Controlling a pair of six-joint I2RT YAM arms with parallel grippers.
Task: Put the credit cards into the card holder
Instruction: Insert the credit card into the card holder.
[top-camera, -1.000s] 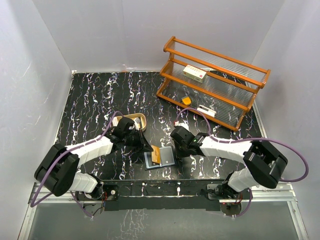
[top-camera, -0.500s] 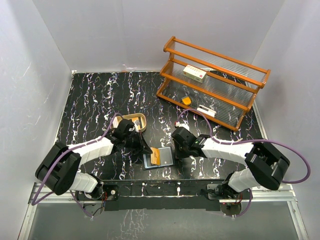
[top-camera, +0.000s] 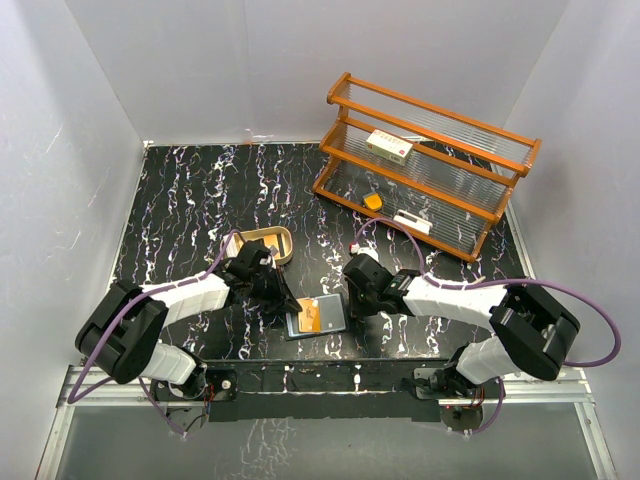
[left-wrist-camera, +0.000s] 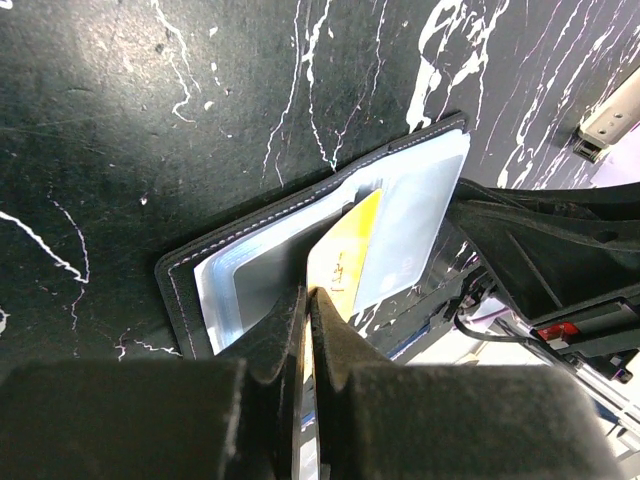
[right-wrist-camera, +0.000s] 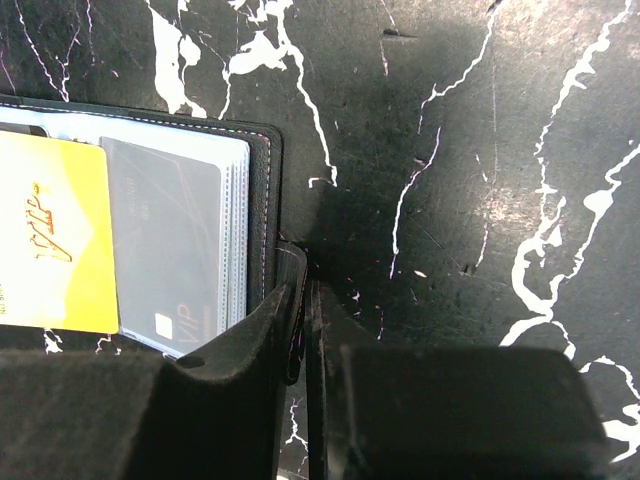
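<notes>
The task is about in the middle, as I judge it. The card holder lies open on the black marbled worktop, in the lower centre of the top view, between the two arms. One grey card already sits in a clear sleeve on its right half. A yellow card is only partly in. In the left wrist view its far end reaches under the edge of a sleeve, and its near end sticks out and is tilted. The left hand is clenched on this near end, with the card pinched thin between the two fingers. The right hand is almost fully closed at the right border of the card holder. It seems to pinch the black cover there to keep it steady, though the contact itself is partly hidden. What is left, I think, is to push the yellow card fully into its slot and let it go. I cannot see whether more cards wait in the tan oval tray, just above and to the left. The card holder is black outside with light stitching and pale blue-grey inside. Its sleeves are glossy and look thin and flexible.
</notes>
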